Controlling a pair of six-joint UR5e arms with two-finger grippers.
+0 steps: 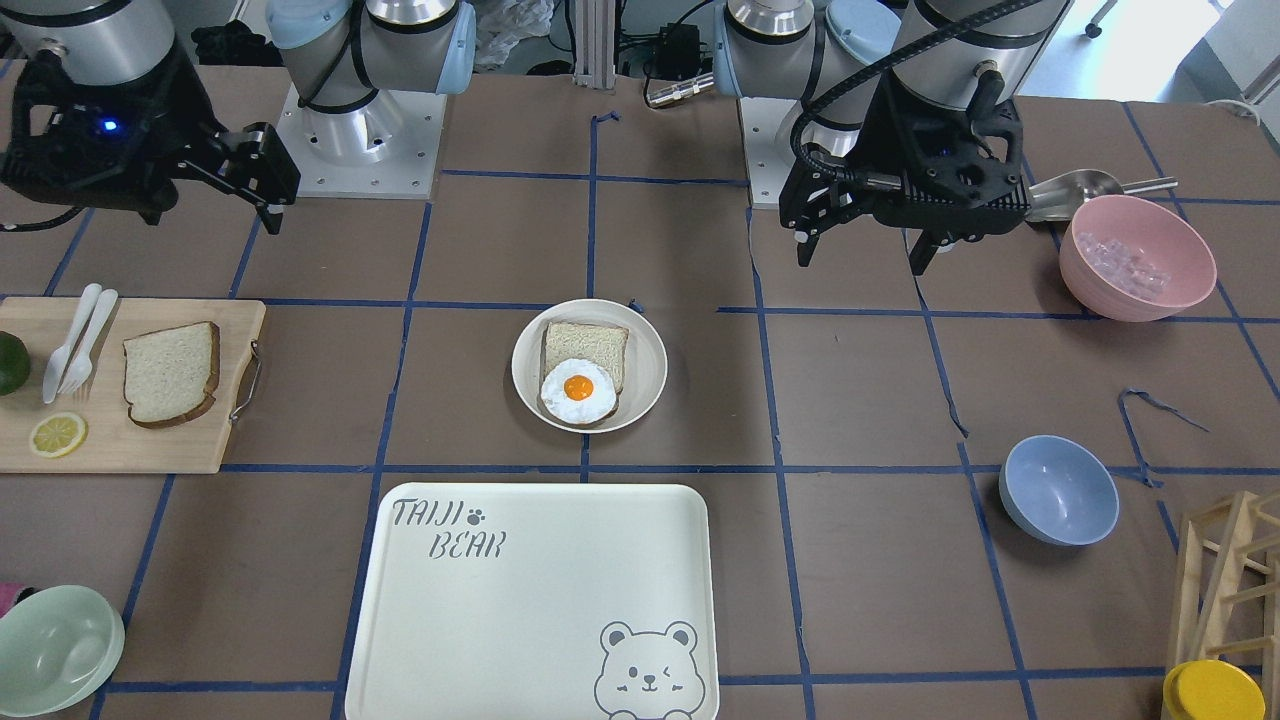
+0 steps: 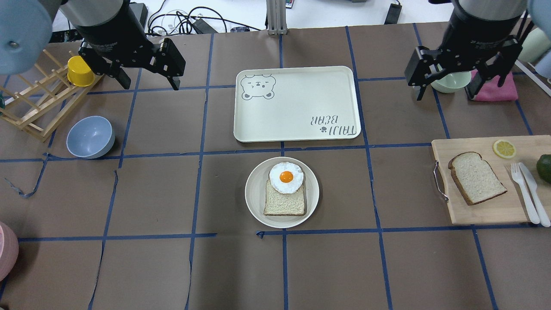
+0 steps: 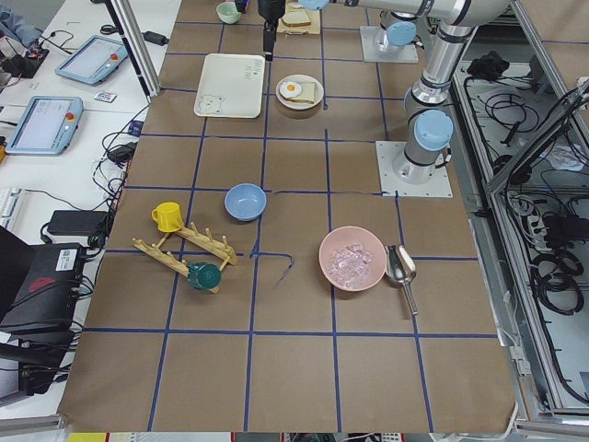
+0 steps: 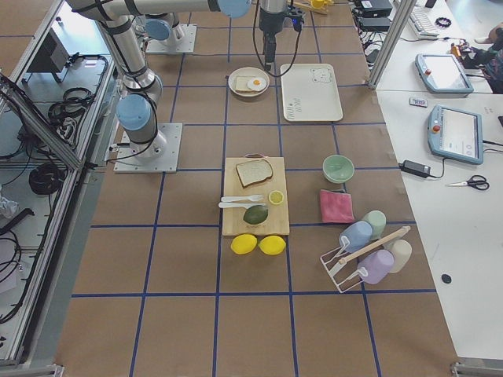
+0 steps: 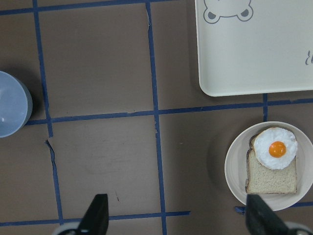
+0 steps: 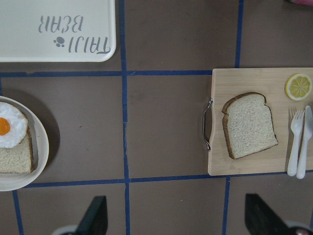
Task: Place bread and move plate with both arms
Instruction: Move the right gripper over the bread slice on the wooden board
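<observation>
Bread (image 2: 477,177) lies flat on the cutting board (image 2: 478,213), right-centre of the overhead view, well apart from the plate (image 2: 253,193) at centre (paler slice (image 2: 284,205) and egg (image 2: 286,177) on it). Right gripper (image 2: 444,95) and left gripper (image 2: 150,84) hover spread, empty. Pick-up pending: right gripper likely needs to descend over the crust.

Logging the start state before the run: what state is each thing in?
Left claw: open, holding nothing.
Right claw: open, holding nothing.
Bread: flat on the cutting board, ungrasped.
Plate: carrying a paler slice topped with a fried egg.
Pink bowl: upright, holding ice cubes.
</observation>
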